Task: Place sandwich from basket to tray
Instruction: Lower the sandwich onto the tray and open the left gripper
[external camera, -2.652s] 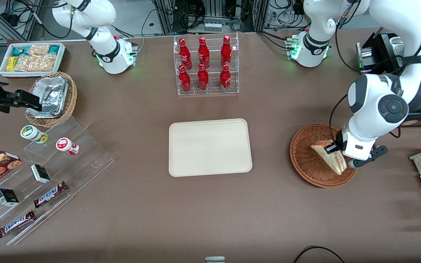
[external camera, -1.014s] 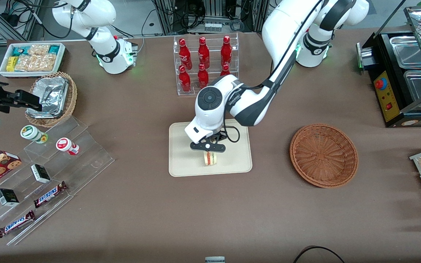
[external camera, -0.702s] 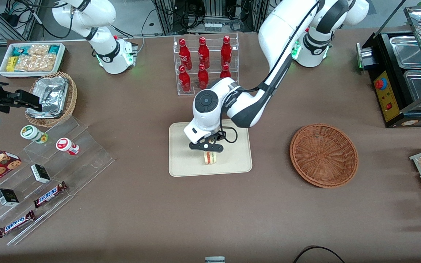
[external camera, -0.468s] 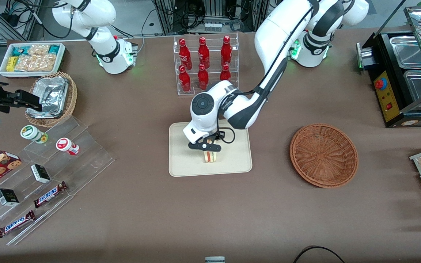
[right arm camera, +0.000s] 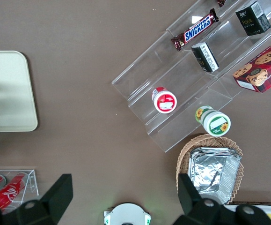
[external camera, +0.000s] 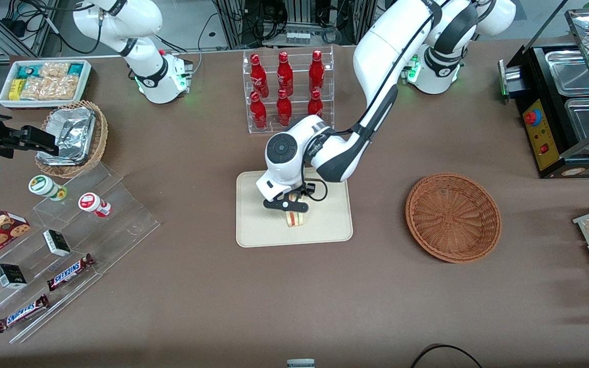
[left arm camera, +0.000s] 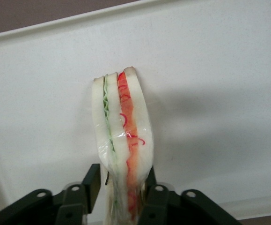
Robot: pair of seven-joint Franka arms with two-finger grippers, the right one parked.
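Note:
The sandwich (external camera: 295, 219) is a pale wedge with red, orange and green filling, plastic-wrapped. It stands edge-up over the middle of the cream tray (external camera: 258, 227). My left gripper (external camera: 291, 212) is directly above it and shut on the sandwich, with one black finger on each bread face. In the left wrist view the sandwich (left arm camera: 123, 136) sticks out from between the fingers of the gripper (left arm camera: 121, 177) over the tray (left arm camera: 219, 93). Its tip is close to the tray's surface; I cannot tell if it touches. The reddish-brown basket (external camera: 453, 217) is empty, toward the working arm's end.
A clear rack of red bottles (external camera: 287, 92) stands just past the tray, close to the arm's elbow. A stepped acrylic shelf with snacks (external camera: 69, 240), a light wicker basket of foil trays (external camera: 72, 135) and a white snack bin (external camera: 44, 82) lie toward the parked arm's end.
The gripper has carried the sandwich from the basket to above the tray. In the last second it drifted slightly toward the parked arm's end, still gripping the sandwich.

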